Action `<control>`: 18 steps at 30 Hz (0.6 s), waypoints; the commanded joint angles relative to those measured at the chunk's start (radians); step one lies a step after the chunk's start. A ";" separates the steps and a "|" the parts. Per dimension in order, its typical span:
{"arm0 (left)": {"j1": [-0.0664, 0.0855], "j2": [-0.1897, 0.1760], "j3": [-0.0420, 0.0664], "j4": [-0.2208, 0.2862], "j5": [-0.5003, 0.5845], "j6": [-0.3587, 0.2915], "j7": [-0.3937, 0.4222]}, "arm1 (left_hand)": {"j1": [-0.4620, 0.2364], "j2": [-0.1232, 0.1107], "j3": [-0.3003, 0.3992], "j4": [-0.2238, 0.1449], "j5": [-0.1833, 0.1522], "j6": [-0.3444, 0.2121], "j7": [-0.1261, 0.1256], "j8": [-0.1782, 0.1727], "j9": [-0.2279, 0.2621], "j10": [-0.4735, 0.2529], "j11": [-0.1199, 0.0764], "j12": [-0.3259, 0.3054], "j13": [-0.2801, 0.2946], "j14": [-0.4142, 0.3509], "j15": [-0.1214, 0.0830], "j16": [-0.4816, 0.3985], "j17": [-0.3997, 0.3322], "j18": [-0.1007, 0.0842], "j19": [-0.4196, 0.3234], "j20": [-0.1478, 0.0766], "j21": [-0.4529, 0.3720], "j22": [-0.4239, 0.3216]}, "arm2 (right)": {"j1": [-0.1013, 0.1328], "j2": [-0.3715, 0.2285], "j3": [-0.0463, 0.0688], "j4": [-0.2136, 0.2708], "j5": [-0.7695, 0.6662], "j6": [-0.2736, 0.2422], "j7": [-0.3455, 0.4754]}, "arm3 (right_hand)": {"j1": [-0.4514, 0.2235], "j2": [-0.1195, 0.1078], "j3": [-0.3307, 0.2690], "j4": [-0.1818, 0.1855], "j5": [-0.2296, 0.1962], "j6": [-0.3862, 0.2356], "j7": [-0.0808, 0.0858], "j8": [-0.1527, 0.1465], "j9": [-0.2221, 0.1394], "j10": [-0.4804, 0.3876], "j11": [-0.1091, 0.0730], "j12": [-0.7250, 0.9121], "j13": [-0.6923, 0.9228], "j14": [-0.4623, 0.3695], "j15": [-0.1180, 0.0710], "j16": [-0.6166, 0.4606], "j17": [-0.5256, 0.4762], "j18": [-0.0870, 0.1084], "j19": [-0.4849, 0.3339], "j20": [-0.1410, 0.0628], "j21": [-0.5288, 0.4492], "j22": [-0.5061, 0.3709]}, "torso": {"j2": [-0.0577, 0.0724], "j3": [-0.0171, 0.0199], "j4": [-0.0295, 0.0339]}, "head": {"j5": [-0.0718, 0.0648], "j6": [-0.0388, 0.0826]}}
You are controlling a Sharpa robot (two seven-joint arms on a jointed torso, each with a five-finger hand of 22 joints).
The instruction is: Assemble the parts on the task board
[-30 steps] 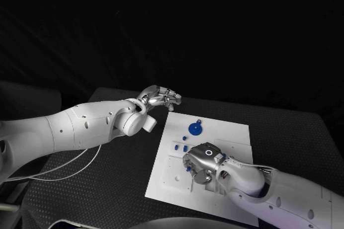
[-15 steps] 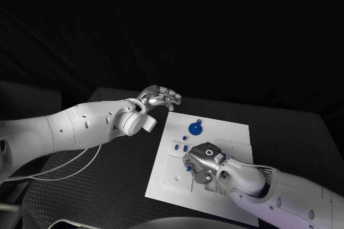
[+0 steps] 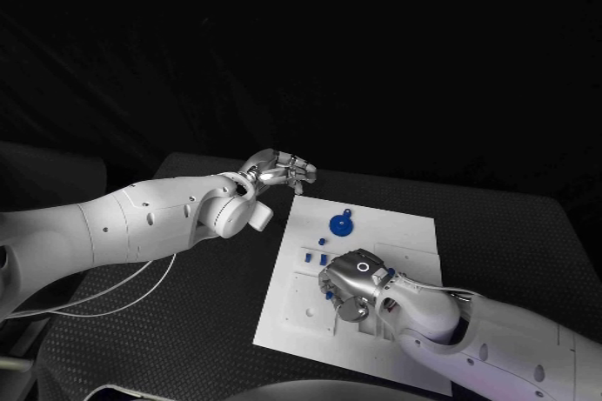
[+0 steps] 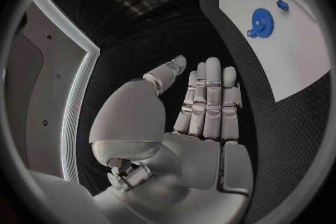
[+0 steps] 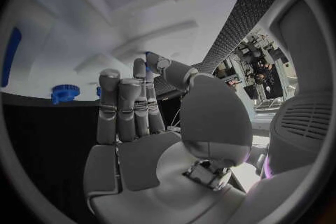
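Head view: the task board — a flat white rectangular plate with shallow cut-out recesses — is laid in the middle of a black table whose surface is finely textured. On its far part a round blue gear with a toothed rim is seen, and nearer, on the left part of the plate, several small blue parts are lined up, short and peg-like. Whether they are standing in holes or lying on the surface cannot be told.

The right hand, silver and metallic on a smooth white arm, is placed over the near middle of the board with its fingers curled downward; blue is glimpsed just beside its fingers, but whether a part is pinched there cannot be told. In the right wrist view the same hand is shown with fingers extended side by side towards the white plate, a blue toothed piece lying beyond them.

The left hand is held off the board's far left corner, over bare table, nothing in it — in the left wrist view its fingers are stretched out straight and close together, thumb apart, with the gear on the plate well beyond.
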 commanded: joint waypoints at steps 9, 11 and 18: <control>0.002 0.000 0.001 0.004 0.006 0.011 0.006 | -0.010 0.001 -0.002 0.004 0.006 -0.008 -0.002 0.004 0.001 -0.008 -0.003 0.005 -0.001 0.008 0.000 -0.007 0.002 0.019 0.003 -0.007 -0.006 0.002 | -0.001 0.017 -0.004 -0.010 -0.043 0.062 -0.013 | -0.004 0.010 0.002 -0.005 0.007 0.007 0.002 0.005 0.002 0.008 -0.001 -0.007 0.002 -0.001 -0.007 -0.006 0.002 0.045 0.001 -0.003 0.006 0.016 | 0.000 0.0003 0.0004 | 0.000 -0.005; 0.002 0.001 0.001 0.005 0.006 0.012 0.006 | -0.010 0.001 -0.002 0.004 0.006 -0.008 -0.002 0.004 0.001 -0.008 -0.003 0.005 -0.002 0.008 0.000 -0.007 0.002 0.019 0.003 -0.007 -0.006 0.002 | -0.001 0.020 -0.009 -0.012 -0.043 0.062 -0.013 | -0.005 0.010 0.002 -0.005 0.008 0.007 0.002 0.004 0.001 0.008 -0.001 -0.008 0.002 -0.001 -0.006 -0.006 0.002 0.045 0.000 -0.003 0.006 0.016 | 0.000 0.0003 0.0002 | 0.000 -0.006; 0.002 0.002 0.001 0.005 0.006 0.013 0.006 | -0.010 0.001 -0.002 0.004 0.006 -0.008 -0.002 0.004 0.001 -0.008 -0.003 0.006 -0.002 0.008 0.000 -0.007 0.003 0.019 0.003 -0.007 -0.007 0.002 | -0.001 0.027 -0.016 -0.016 -0.033 0.061 -0.013 | -0.008 0.011 0.002 -0.007 0.008 0.004 0.003 0.002 0.001 0.006 0.001 -0.011 0.002 -0.002 -0.005 -0.008 0.001 0.045 -0.002 -0.002 0.005 0.015 | 0.000 0.0004 -0.0005 | -0.003 -0.006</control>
